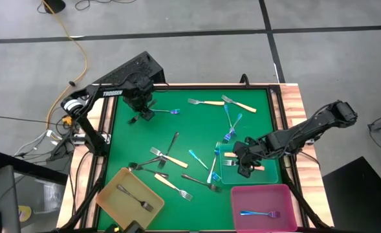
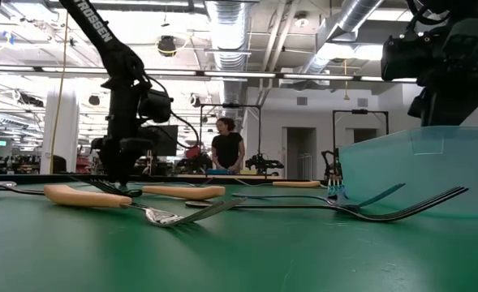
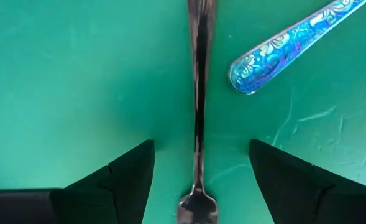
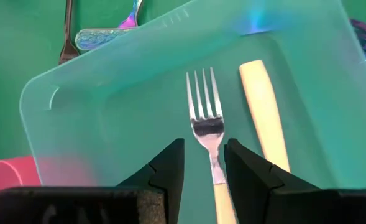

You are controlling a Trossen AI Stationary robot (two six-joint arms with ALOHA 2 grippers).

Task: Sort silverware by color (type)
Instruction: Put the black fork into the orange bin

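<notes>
Iridescent fork (image 3: 294, 46) lies beside dark fork (image 3: 198, 93) (between open left claw (image 3: 198, 180)) — untouching.

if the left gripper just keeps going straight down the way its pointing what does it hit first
Most likely the dark metal fork: its handle runs between the open fingers of the left gripper, which points down at the green mat. The blue fork handle lies off to one side, outside that line. Remaining height is unclear.

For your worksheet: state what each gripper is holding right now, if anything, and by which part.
Left gripper: nothing; open astride a dark-grey fork. Right gripper, over the teal tray: astride a cream-handled fork near its neck; grip cannot be told.
</notes>
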